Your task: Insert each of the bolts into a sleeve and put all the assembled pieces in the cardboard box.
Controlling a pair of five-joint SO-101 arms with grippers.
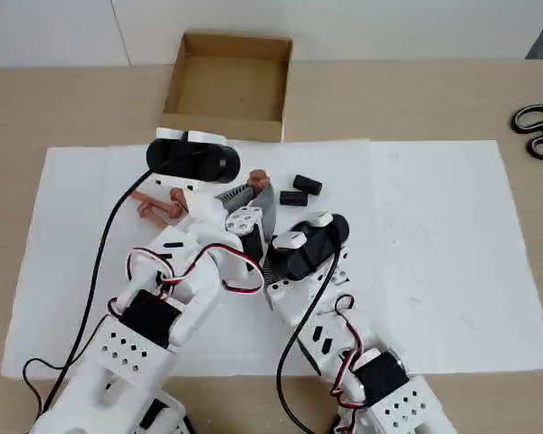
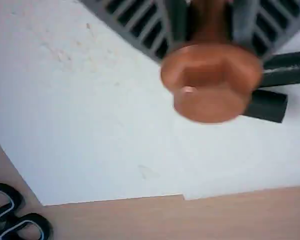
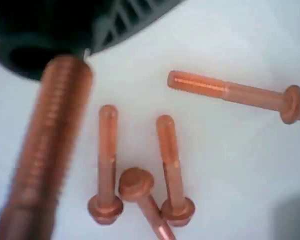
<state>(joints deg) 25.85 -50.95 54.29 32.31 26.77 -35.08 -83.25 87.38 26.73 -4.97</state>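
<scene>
My left gripper is shut on a copper bolt just in front of the cardboard box. In the left wrist view the bolt's head points away from the grey fingers. My right gripper meets it from the other side, shut on a black sleeve. The bolt's threaded end sits at the sleeve's mouth. Two loose sleeves lie just right of the grippers. Several loose bolts lie to the left on the white sheet.
The box stands open at the back of the table, its floor bare. A white sheet covers the work area, with open room on its right half. Scissors lie on the wood at the far right.
</scene>
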